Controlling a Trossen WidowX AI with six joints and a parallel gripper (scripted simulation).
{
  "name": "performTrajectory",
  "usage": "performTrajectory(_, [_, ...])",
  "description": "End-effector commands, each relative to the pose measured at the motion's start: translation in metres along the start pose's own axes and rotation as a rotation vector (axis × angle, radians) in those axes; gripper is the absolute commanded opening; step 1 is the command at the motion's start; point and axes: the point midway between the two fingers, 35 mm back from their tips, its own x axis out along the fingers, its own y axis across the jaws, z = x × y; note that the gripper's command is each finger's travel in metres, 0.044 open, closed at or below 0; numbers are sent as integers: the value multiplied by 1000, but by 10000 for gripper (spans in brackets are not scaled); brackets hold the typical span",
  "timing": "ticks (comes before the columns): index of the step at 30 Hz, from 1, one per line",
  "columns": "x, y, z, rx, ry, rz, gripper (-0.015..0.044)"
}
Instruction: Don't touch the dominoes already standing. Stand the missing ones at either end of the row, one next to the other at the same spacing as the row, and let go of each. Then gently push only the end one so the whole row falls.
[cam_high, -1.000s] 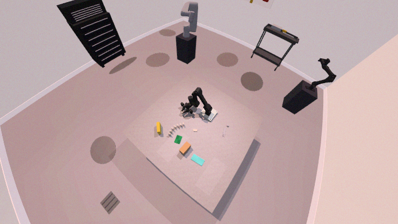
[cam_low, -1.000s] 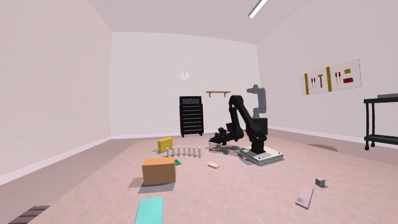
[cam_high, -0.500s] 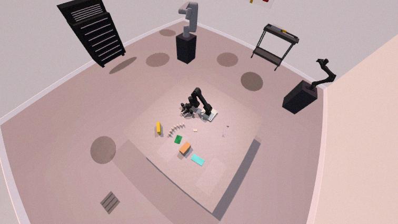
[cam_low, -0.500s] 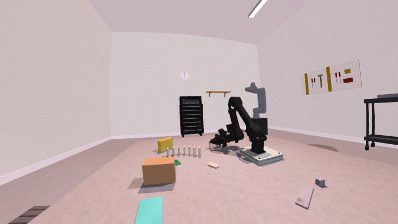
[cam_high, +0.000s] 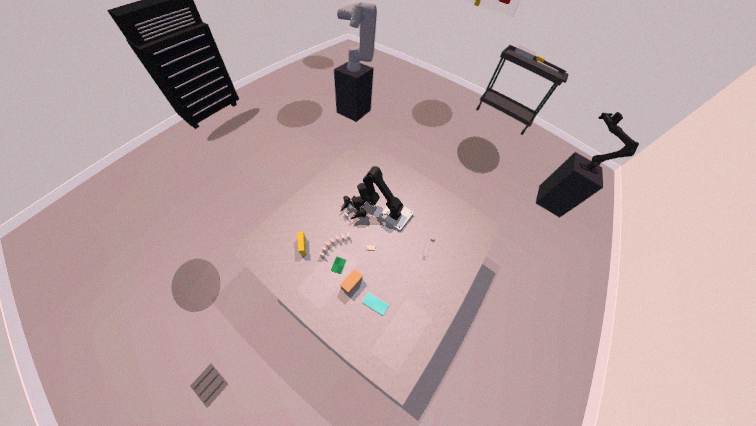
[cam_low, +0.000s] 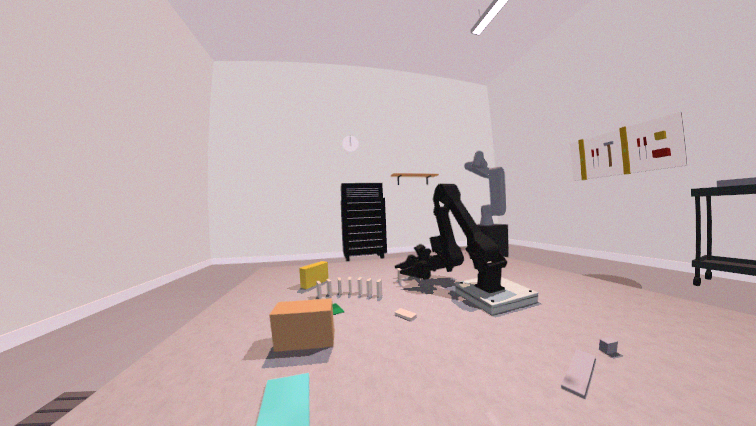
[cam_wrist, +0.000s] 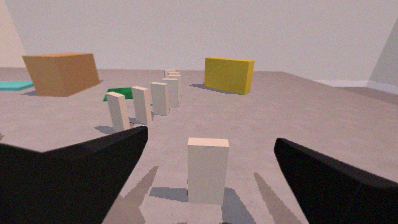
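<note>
1. Top view: the gripper (cam_high: 351, 211) (cam_low: 406, 268) (cam_wrist: 211, 138) reaches out over the table top (cam_high: 449, 275), its two fingers spread. A pale domino (cam_high: 347, 216) (cam_low: 399, 277) (cam_wrist: 207, 171) is at the fingers, apart from the curved row of dominoes (cam_high: 333, 242) (cam_low: 349, 286) (cam_wrist: 160, 99). Another domino (cam_high: 371, 247) (cam_low: 405, 314) lies flat near the row's end.

2. Exterior view: the domino at the gripper stands upright at the fingertips, beyond the row's end nearest the arm, with a gap wider than the row's own spacing. Seven dominoes stand in the row. The loose one lies on its broad side, nearer the camera.

3. Wrist view: the fingers are released and wide apart. The domino stands upright between them, touching neither, with visible space on both sides. The row curves away beyond the left-hand finger in this view, with a yellow block (cam_high: 301, 243) (cam_low: 313, 274) (cam_wrist: 229, 75) farther back.
</note>
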Motion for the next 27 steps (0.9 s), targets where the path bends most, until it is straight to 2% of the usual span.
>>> performTrajectory(1, [-1,-1,10,1,0,-3,440])
performTrajectory(7, [-4,2,48,-2,0,0,440])
performTrajectory(12, [8,-13,47,40,40,-27,440])
performTrajectory(20, [60,-62,33,170,393,-162,440])
performTrajectory(27, [69,-52,38,150,843,-186,440])
